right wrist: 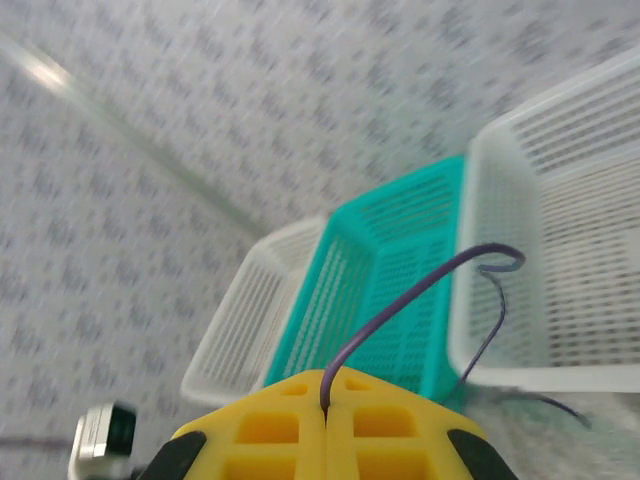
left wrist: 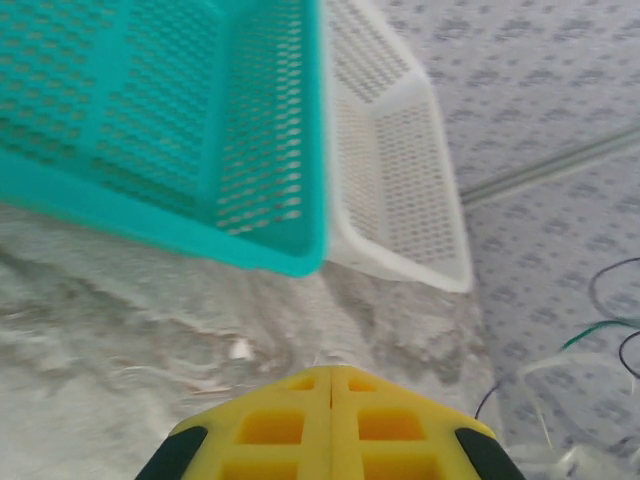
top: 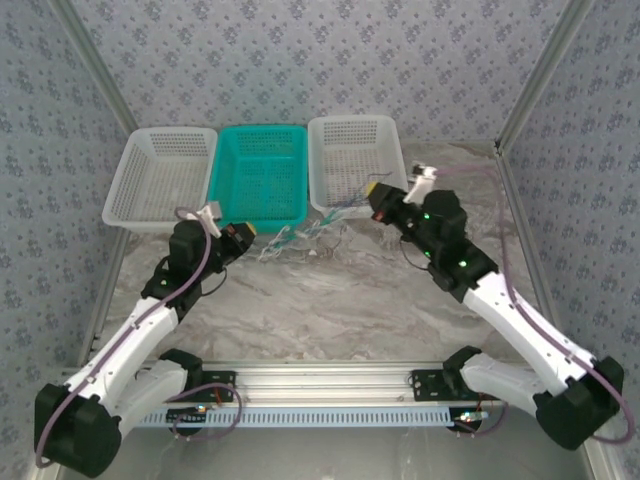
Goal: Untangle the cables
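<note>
With your right gripper point(right wrist: 326, 378) pinched tight, you've got the dark purple cable point(right wrist: 400, 297) clamped right where the jaws meet, and from there it arcs up and away towards the white basket point(right wrist: 560, 250). Your left gripper point(left wrist: 331, 372) is closed flat too, well above the table point(left wrist: 120, 330) just in front of the teal basket point(left wrist: 150, 120). A pale thread may be caught at its tip, but it's too fine to call. Out between the two arms, the cables point(top: 300, 240) hang strung out in the air, with the green cable point(left wrist: 600, 328) and the pale cable point(left wrist: 560, 368) crossing one another. Early days by my reckoning: one strand in hand, nothing separated yet, all the pulling apart left to do.
</note>
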### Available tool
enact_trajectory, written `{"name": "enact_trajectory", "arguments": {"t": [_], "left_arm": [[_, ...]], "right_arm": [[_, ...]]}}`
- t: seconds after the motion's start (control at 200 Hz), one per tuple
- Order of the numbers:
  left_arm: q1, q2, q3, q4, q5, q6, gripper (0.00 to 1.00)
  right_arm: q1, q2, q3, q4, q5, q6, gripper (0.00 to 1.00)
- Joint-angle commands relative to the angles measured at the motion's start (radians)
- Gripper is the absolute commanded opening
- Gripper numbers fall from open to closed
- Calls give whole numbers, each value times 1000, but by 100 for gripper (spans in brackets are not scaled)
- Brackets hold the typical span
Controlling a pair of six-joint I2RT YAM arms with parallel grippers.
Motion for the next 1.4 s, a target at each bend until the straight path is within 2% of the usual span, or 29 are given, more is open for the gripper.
{"name": "enact_trajectory", "arguments": {"t": [0.0,0.175,0.355,0.405,0.455,0.51,0.56,0.645,0.745,0.889,1.014,1.144,1.239,1.399], "left_arm": [[32,-26,-36,-112,-6,55,0],[36,-33,-37,-123,9,74,0],[37,11,-37,-117,33,102,0],[36,32,-36,-117,45,114,13],[36,42,-28,-115,62,135,39],[35,31,-11,-122,68,162,56],[35,8,13,-132,64,195,68],[32,-30,86,-163,62,265,75],[-28,-35,187,-175,79,347,77],[-243,23,261,-85,97,448,77],[-396,94,264,-8,-14,506,77],[-489,173,251,139,27,569,78],[-541,258,307,140,63,607,79],[-594,366,363,178,28,650,83]], "right_arm": [[-70,-65,-62,-76,65,93,0],[-138,-150,-117,-107,50,137,0],[-146,-157,-92,-136,-28,99,0],[-144,-152,-76,-144,-49,88,0],[-143,-144,-62,-145,-71,86,0],[-141,-132,-45,-142,-98,86,0],[-135,-121,-30,-139,-110,88,0],[-117,-102,-11,-135,-107,108,0],[-92,-77,5,-121,-98,143,0],[-44,-48,38,-129,-6,225,0],[-25,-13,92,-154,3,297,0],[9,17,150,-153,3,289,0],[31,44,208,-164,-9,263,0],[67,82,277,-162,-20,248,0]]}}
